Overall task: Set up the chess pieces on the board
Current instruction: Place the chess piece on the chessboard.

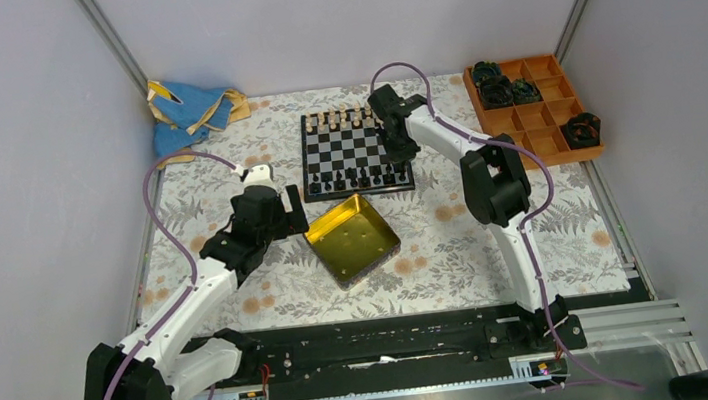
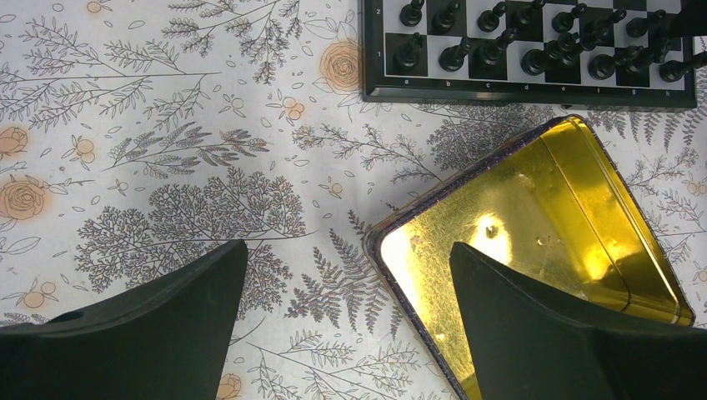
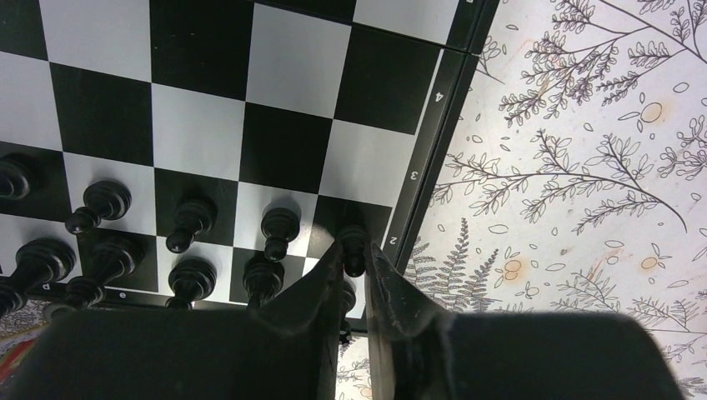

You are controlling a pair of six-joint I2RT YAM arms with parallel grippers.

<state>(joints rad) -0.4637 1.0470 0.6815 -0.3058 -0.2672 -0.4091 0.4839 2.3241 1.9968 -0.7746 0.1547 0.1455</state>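
R gripper (image 3: 354, 260) is low over the board (image 3: 200, 125) near its R edge, fingers only a slit apart w/ a black pawn (image 3: 353, 240) upright between the tips on the 2nd-row edge square; can't tell if they pinch it or just flank it. L gripper (image 2: 348, 250) hangs w/ fingers spread wide & nothing between them, over the floral cloth (image 2: 167, 150) and a corner of the yellow tin (image 2: 534, 200), near the board's front edge. Other black pieces (image 3: 188, 221) stand in the 2 near rows; cream pieces (image 1: 341, 118) line the far side.
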